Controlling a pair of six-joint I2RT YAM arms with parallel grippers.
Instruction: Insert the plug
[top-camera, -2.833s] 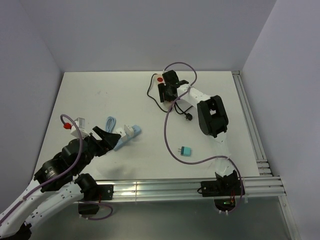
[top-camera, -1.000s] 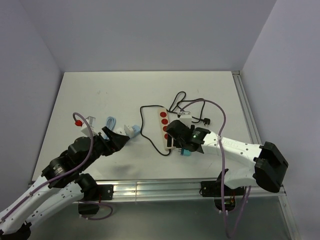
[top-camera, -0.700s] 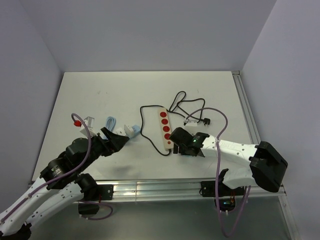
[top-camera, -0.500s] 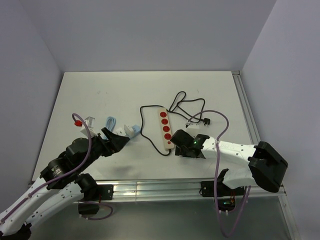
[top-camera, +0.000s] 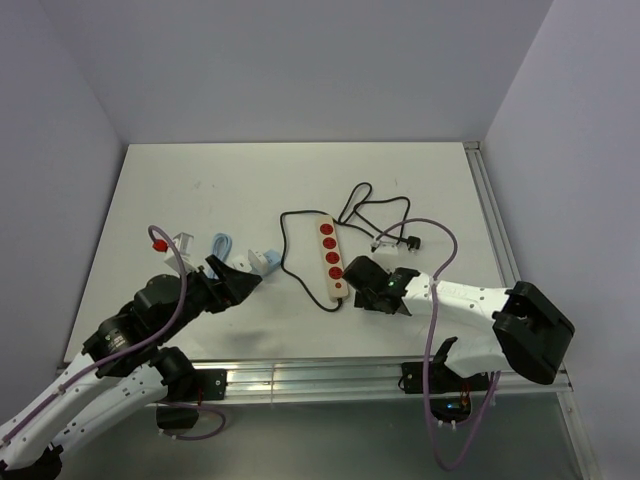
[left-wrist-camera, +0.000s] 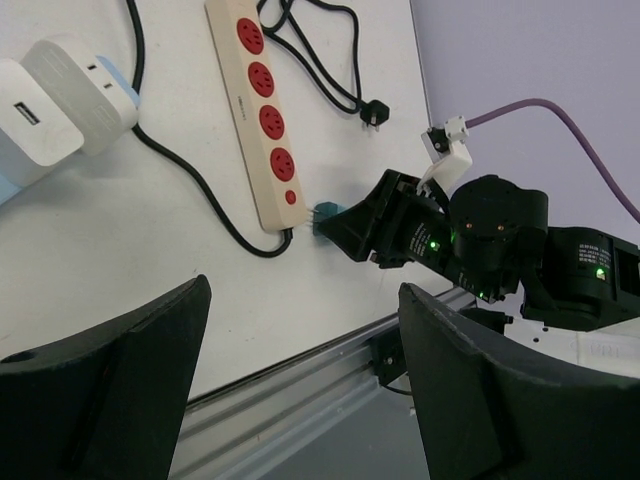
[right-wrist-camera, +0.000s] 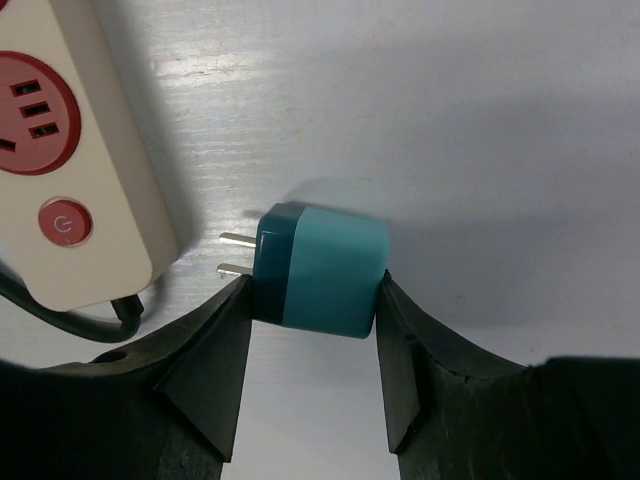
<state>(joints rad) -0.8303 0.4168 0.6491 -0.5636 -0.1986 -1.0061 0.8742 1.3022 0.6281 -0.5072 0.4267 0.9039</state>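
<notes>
Jaws of your right tool (right-wrist-camera: 312, 288) just came in from wide and now pinch the teal plug (right-wrist-camera: 320, 270), flat on the counter (top-camera: 200, 190) just beside the power strip (right-wrist-camera: 80, 150), switch end, prongs toward it. Lift's next, prob. Left tool (left-wrist-camera: 305, 300) spread, w/ nothing in it.
</notes>
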